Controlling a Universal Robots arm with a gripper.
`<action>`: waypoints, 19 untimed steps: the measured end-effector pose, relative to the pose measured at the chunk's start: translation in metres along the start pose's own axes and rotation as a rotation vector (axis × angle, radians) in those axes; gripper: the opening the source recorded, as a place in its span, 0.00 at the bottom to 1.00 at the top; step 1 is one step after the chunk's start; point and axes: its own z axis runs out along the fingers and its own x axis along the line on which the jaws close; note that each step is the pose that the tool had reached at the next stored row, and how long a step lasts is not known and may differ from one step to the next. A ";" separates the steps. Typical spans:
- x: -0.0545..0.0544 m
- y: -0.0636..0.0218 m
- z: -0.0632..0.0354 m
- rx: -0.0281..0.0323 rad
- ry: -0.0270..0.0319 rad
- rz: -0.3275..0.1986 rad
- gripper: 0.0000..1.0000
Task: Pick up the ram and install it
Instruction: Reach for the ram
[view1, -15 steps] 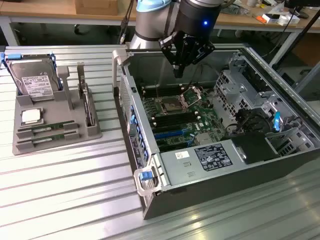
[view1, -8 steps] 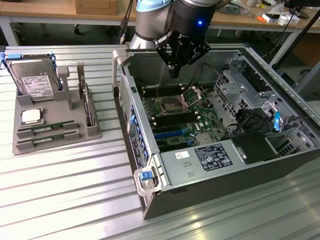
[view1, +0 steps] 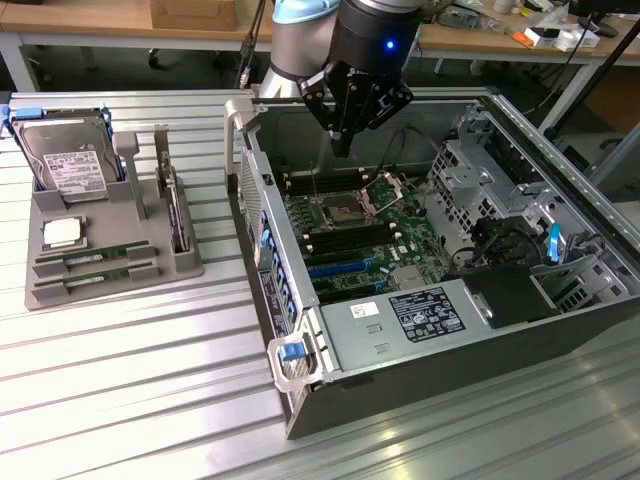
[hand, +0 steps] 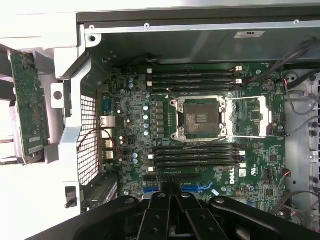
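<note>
Two rams lie flat in slots at the front of the grey holder tray (view1: 45, 290) at the exterior view's left: one green stick (view1: 97, 256) and a second one (view1: 100, 277) just in front of it. My gripper (view1: 342, 148) hangs over the open computer case (view1: 330, 390), above the motherboard (view1: 350, 235) and well to the right of the rams. Its fingers are shut together and hold nothing. In the wrist view the gripper (hand: 170, 189) hovers over the board's empty black memory slots (hand: 195, 156), beside the open processor socket (hand: 198, 118).
The tray also carries a hard drive (view1: 65, 160), a square silver processor (view1: 62, 233) and an upright green card (view1: 178, 212), which is the green card (hand: 27, 110) in the wrist view. Drive cages (view1: 480, 185) and cables fill the case's right side. Workbenches stand behind.
</note>
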 end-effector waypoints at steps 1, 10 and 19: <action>0.001 0.0000 0.0000 0.0000 0.0000 0.000 0.11; 0.007 -0.0003 -0.0002 0.0000 0.0000 0.000 0.11; 0.016 -0.0007 -0.0004 0.0001 0.0000 0.000 0.11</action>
